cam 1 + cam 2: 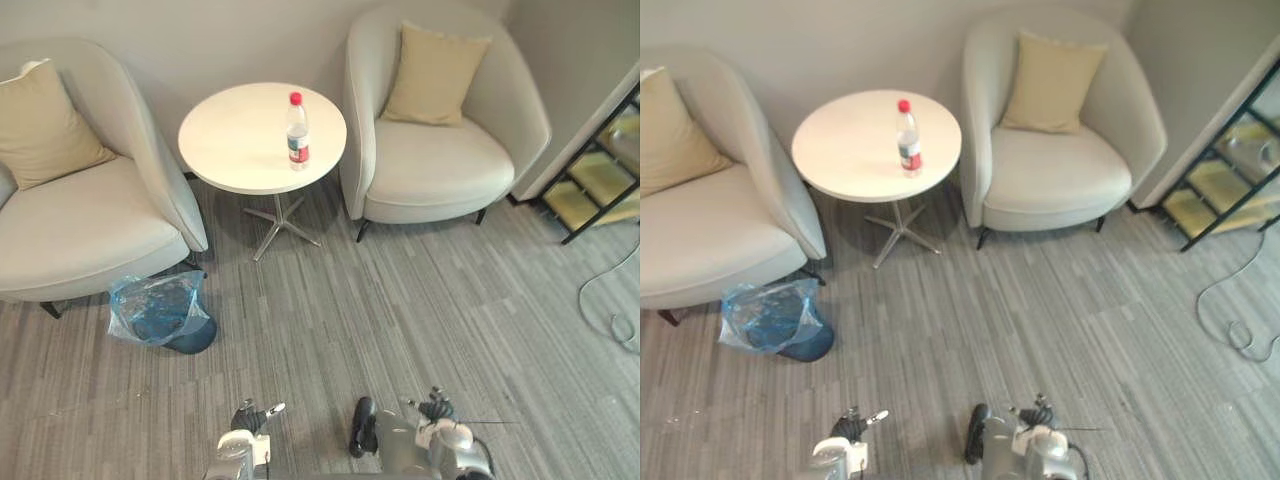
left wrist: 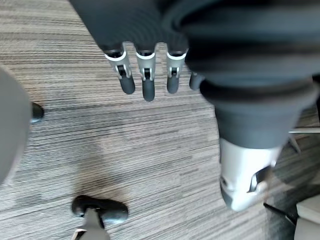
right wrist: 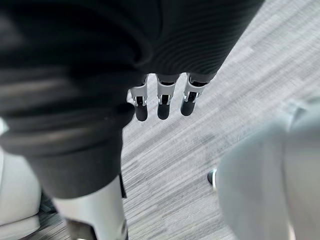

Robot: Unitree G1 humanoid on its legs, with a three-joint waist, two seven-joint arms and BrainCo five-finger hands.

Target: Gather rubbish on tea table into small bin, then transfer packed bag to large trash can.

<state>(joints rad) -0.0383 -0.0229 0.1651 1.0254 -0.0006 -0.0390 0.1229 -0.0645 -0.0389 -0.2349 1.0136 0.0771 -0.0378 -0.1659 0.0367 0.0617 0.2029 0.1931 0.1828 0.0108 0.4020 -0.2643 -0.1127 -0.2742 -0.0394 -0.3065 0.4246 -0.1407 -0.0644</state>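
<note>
Bottle (image 1: pixel 297 131) stands upright toward the right edge of the table (image 1: pixel 235 140) (red cap). Left hand (image 2: pixel 146 82) and right hand (image 3: pixel 163 100): fingers released, grasping nothing.

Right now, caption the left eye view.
Bottle upright on round tea table between two armchairs; bag-lined small bin on the carpet.

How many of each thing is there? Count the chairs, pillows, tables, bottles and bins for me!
Chairs: 2
Pillows: 2
Table: 1
Bottle: 1
Bin: 1
Total: 7
</note>
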